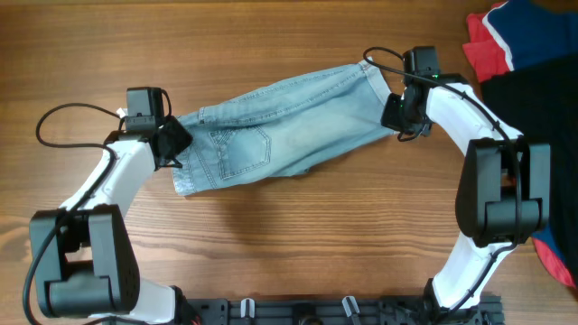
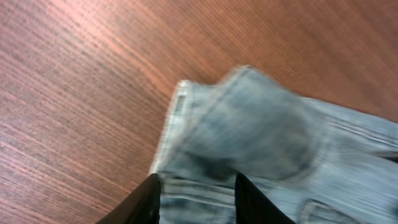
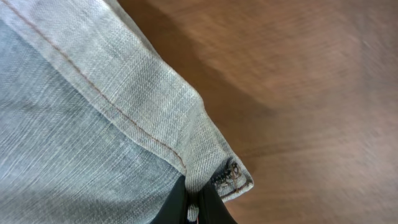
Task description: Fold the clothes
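The pale light-blue jeans (image 1: 280, 126) lie doubled over across the middle of the wooden table, with a stitched back pocket facing up. My left gripper (image 1: 173, 144) is at their left end. In the left wrist view its fingers (image 2: 198, 180) stand part open over the denim, and the picture is blurred. My right gripper (image 1: 395, 113) is at the right end. In the right wrist view it (image 3: 194, 190) is shut on a hemmed corner of the jeans (image 3: 74, 124), which is raised a little off the table.
A pile of red, navy and black garments (image 1: 519, 41) sits at the back right corner, close behind my right arm. More red and blue cloth (image 1: 562, 257) shows at the right edge. Bare wood (image 1: 289, 235) lies in front of the jeans.
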### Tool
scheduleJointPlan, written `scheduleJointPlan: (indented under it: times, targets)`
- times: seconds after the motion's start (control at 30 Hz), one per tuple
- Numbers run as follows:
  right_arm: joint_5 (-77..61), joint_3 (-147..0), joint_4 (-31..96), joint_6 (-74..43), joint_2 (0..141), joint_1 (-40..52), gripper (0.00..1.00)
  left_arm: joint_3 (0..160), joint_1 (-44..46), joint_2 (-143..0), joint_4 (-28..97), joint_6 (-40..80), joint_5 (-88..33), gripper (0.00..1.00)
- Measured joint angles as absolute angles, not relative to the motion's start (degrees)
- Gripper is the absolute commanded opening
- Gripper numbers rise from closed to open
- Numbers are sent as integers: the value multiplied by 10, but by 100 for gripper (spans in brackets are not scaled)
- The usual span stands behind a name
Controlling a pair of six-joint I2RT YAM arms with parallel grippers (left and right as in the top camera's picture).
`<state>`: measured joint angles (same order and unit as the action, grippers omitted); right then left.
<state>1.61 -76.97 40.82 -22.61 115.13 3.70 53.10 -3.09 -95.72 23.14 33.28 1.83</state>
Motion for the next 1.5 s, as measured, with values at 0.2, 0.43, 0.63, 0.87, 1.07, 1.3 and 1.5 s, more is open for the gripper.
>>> scheduleJointPlan:
  times: [0.2, 0.43, 0.63, 0.87, 1.07, 1.3, 1.5]
  targets:
    - [38, -771, 437, -255, 1151, 37, 9, 531, -31, -964, 249, 333, 18, 39]
    - [60, -774, 532, -275, 1151, 34, 4, 532, -31, -964, 356, 334, 7, 52]
    - [76, -769, 654, -284, 1152, 29, 4, 533, -31, -964, 474, 334, -10, 52]
    - [77, -667, 655, -291, 1083, 29, 5, 532, -37, -934, 532, 324, -15, 59]
    - [76, -627, 606, -267, 897, 29, 88, 531, -38, -764, 524, 302, -42, 59]
    - [36, -628, 500, -215, 781, 29, 49, 531, -26, -711, 469, 298, -102, 55]
    - [-17, -628, 487, -179, 845, 29, 4, 531, 65, -801, 425, 295, -129, 43]
